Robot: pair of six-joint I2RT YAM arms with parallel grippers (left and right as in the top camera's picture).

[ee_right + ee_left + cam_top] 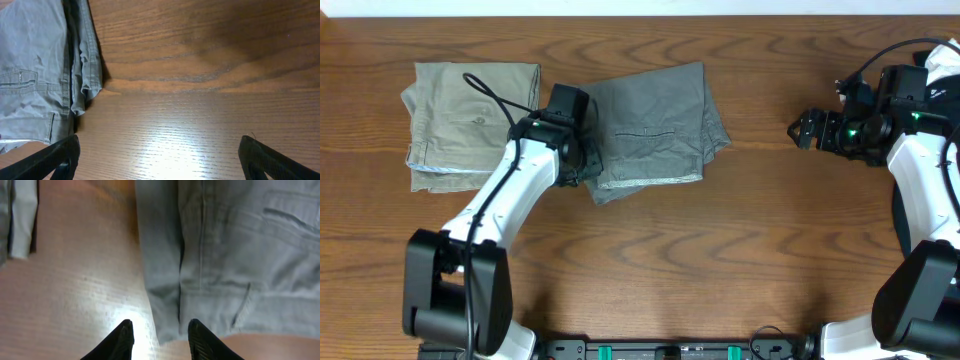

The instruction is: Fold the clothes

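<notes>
Brown wood-grain tabletop [740, 250] fills the overhead view. The folded, wrinkled mid-grey cotton shorts [655, 125] lie centre-left, beside folded khaki-beige trousers [470, 120]. The left gripper [585, 165] sits at the shorts' left edge, and the right gripper [802, 130] is well apart to their right. From the left wrist, the jaws stand slightly parted and empty, the hem corner just ahead. From the right wrist, the jaws are spread wide and the shorts lie far left, so the left arm is nearer.
</notes>
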